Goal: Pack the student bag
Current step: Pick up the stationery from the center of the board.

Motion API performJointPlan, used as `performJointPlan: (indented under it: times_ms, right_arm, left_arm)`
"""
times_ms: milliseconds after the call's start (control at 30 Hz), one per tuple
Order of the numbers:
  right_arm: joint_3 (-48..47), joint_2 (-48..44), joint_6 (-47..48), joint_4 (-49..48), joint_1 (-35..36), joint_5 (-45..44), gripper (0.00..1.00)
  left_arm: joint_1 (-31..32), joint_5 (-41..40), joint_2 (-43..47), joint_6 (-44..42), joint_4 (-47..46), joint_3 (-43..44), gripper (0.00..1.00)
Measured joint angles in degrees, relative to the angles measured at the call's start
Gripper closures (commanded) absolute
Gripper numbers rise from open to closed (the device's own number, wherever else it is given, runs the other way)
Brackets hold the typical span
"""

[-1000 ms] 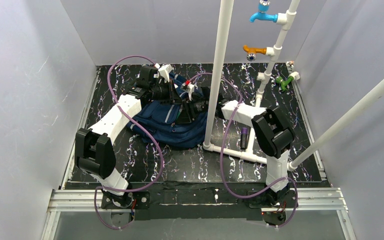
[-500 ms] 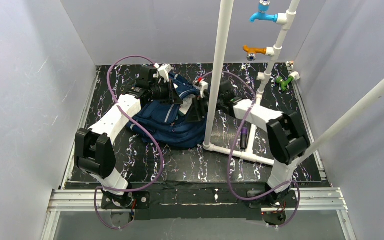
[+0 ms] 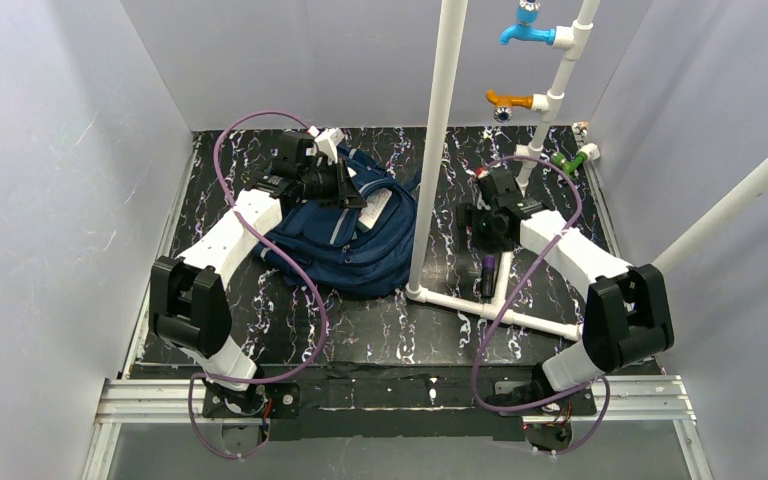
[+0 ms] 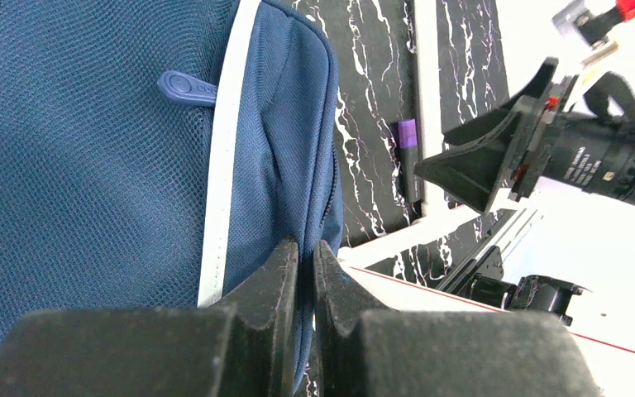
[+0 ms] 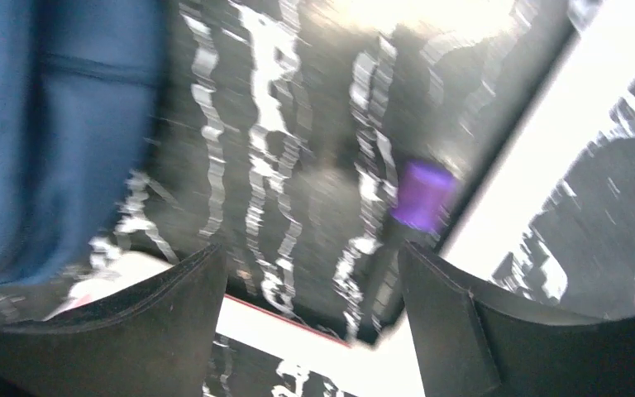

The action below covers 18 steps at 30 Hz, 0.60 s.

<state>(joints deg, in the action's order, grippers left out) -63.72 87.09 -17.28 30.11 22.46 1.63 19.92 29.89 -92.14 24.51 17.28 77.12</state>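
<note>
Two grippers at the bag [image 3: 340, 240]: the left gripper [image 4: 306, 248] clamped on its fabric edge. Right of the bag, the right gripper [image 5: 307, 258] gapes empty.

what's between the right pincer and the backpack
From above, the white upright pipe crosses the line from the open right pincer to the backpack. The right wrist view shows only bare mat up to it, so the path may be free.

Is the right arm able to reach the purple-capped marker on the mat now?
Probably yes: the right gripper is open near the marker, with nothing between them, though the white pipe beside it leaves little room.
</note>
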Motion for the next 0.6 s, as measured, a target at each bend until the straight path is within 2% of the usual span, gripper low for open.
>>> performJointPlan:
  times_ms: [100,200,333,600]
  right_arm:
    - [3.8,-2.4,-2.6,4.79,0.07,-9.18,0.19]
    - [5.55,-3.13,-4.26,7.13,0.07,-13.75,0.23]
    - [5.81,-1.86,-5.2,7.52,0.07,-16.63,0.32]
    - [6.16,2.97,-5.31,6.08,1.11,-18.97,0.38]
  left_arm:
    - [-0.07,0.57,0.0,0.09,-0.85,-0.68,1.0]
    - [-0.11,1.18,0.0,0.55,-1.9,-1.53,1.0]
    - [-0.13,1.77,0.0,1.51,-3.56,-2.36,1.0]
    - [-0.33,2.27,0.0,2.4,-4.42,-2.75,1.0]
